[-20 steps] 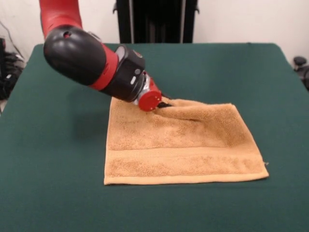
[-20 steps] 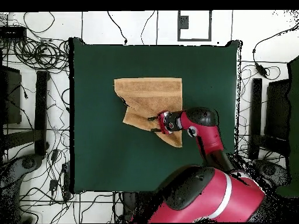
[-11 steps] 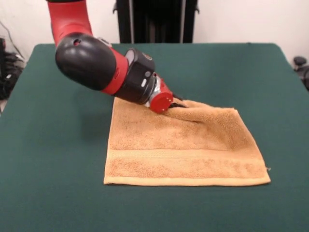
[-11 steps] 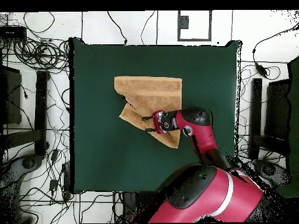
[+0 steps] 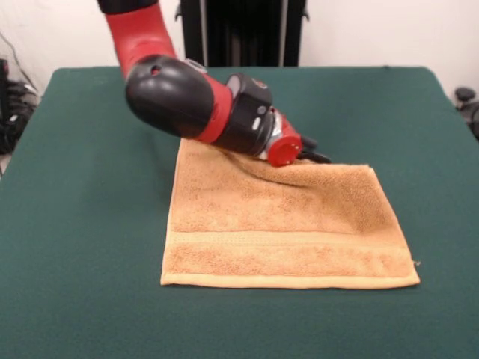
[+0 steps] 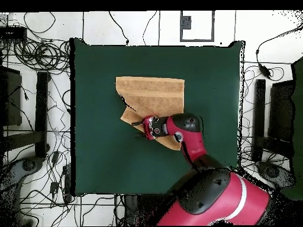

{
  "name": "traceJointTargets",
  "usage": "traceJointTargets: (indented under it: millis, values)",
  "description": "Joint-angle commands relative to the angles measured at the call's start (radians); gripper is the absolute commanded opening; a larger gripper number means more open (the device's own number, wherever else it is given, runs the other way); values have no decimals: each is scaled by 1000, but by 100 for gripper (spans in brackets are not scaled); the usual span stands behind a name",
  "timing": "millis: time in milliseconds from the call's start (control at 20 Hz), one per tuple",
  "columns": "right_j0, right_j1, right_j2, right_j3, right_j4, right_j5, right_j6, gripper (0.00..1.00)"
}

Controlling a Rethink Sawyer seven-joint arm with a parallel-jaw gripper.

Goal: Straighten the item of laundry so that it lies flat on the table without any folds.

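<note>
The jaws [image 5: 314,155] sit low at the far edge of the hand towel [image 5: 288,224]. Their dark tips poke out past the red wrist cap, just above the cloth, but the wrist hides the gap between them, so I cannot tell whether they pinch the hem or stand free of it.

The hand towel lies on the green desk [image 5: 90,262], about in the middle. In the front view it looks nearly spread: the woven band runs straight along the near side, and both near corners lie flat. The overhead view tells more. There the far part of the towel [image 6: 150,99], under and beside the arm [image 6: 188,131], narrows to a ragged angle instead of a square corner, so I judge that one far corner is doubled under or bunched.

To finish this step well, the pull should go outward from the towel's middle toward that bunched corner, kept low and level with the desk, so the cloth slides open and does not lift into a new ridge. The near hem should stay where it is as the anchor. If the whole towel begins to drag, the pull is too strong.

No container shows in either view.
</note>
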Motion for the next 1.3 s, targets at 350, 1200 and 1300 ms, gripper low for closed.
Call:
traceJointTargets:
  millis: [350,1200,1300]
  values:
    - [-53,92,239,139,38,-187,-26,100]
    - [457,2,-419,-229,-146,-465,365,100]
    - [579,80,-644,-356,-176,-435,447,100]
